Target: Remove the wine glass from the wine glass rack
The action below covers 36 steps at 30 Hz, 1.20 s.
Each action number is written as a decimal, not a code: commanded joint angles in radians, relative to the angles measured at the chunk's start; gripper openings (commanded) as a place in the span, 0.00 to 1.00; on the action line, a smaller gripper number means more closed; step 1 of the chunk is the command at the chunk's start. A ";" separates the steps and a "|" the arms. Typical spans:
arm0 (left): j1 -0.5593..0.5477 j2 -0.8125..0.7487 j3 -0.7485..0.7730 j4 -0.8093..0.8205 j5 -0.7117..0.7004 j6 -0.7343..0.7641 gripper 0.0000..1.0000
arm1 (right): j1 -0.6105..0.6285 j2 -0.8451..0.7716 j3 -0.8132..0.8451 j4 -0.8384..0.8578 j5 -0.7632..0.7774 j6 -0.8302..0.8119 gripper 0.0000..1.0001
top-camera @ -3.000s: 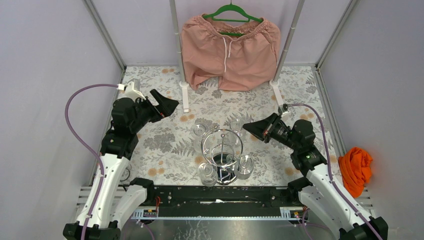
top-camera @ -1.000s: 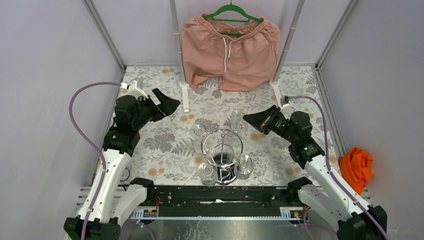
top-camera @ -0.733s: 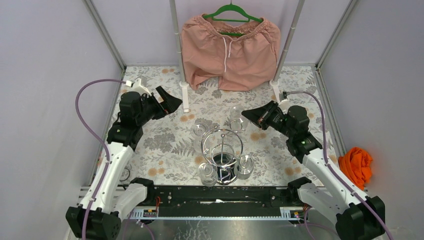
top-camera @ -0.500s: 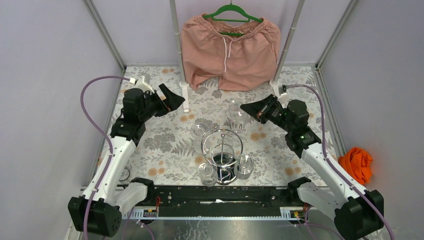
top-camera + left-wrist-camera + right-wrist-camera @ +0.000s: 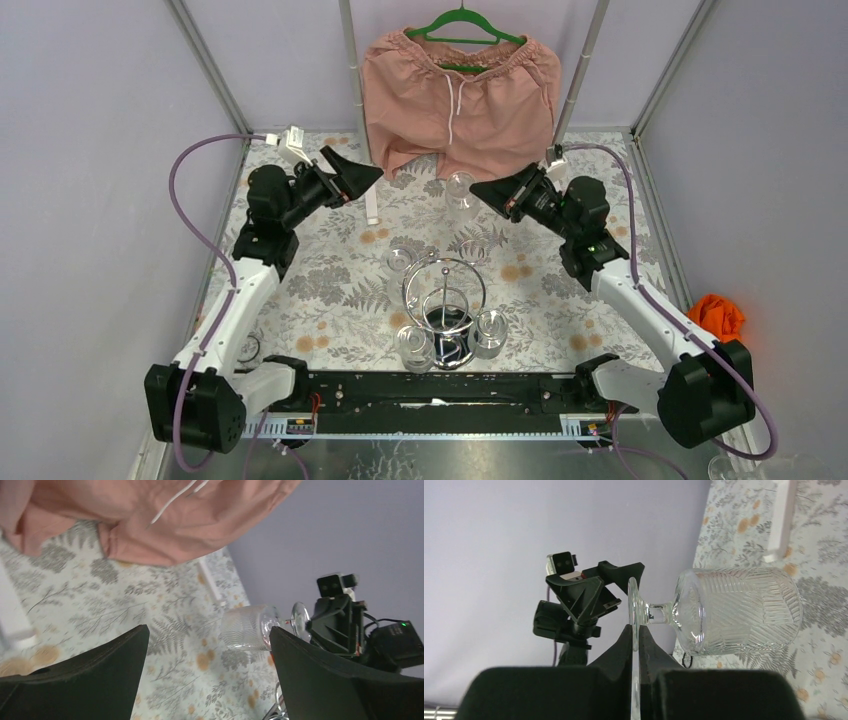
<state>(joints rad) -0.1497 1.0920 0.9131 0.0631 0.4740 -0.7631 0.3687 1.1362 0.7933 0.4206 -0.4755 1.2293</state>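
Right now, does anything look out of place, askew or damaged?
The wine glass hangs upside down in the air, pinched only by the edge of its foot in the right gripper, clear of the wine glass rack. An orange cloth sits against the right wall. No damage shows.

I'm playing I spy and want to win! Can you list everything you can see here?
shorts: one, pink, hanging at the back.
hanger: one, green, holding the shorts.
rack: one, chrome, front middle.
rack glasses: about four, clear, on the rack.
held glass: one, clear, in the air past the rack.
cloth: one, orange, far right.
table: one, flowery, under everything.
left gripper: one, black, open, empty.
right gripper: one, black, shut on the held glass's foot.
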 commanded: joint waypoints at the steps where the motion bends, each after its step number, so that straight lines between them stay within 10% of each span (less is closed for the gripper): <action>1: -0.002 0.036 -0.035 0.296 0.104 -0.108 0.98 | 0.010 0.017 0.106 0.189 -0.049 0.036 0.00; 11: 0.005 0.206 -0.111 0.809 0.295 -0.360 0.95 | 0.010 0.075 0.150 0.308 -0.085 0.094 0.00; 19: 0.029 0.499 -0.132 1.521 0.389 -0.822 0.92 | 0.010 0.097 0.185 0.361 -0.113 0.119 0.00; 36: -0.013 0.583 -0.043 1.541 0.404 -0.841 0.90 | 0.010 0.252 0.192 0.737 -0.146 0.347 0.00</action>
<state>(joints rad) -0.1581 1.6615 0.8597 1.5066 0.8581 -1.5940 0.3706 1.3800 0.9218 0.9119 -0.6075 1.4853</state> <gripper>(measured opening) 0.902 0.063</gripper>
